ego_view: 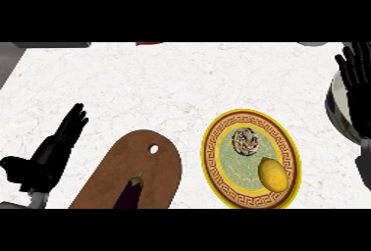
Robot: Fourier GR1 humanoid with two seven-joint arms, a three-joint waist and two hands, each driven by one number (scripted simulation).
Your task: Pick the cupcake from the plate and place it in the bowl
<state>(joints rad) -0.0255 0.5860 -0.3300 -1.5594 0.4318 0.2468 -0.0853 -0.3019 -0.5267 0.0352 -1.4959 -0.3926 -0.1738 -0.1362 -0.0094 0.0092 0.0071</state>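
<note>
A brown swirled cupcake [247,140] sits on the upper part of a yellow-rimmed patterned plate [219,166]. A yellow lemon [272,174] lies beside it on the lower right of the same plate. At the right edge shows part of a grey metal bowl [337,110]. My right hand [357,73] hangs over the bowl's rim with fingers straight up, holding nothing. My left hand [58,147] rests open at the left, fingers pointing up, away from the plate.
A brown wooden cutting board [141,166] with a hanging hole lies left of the plate, and a dark purple eggplant [129,195] lies on its lower part. The counter is white marble [159,83].
</note>
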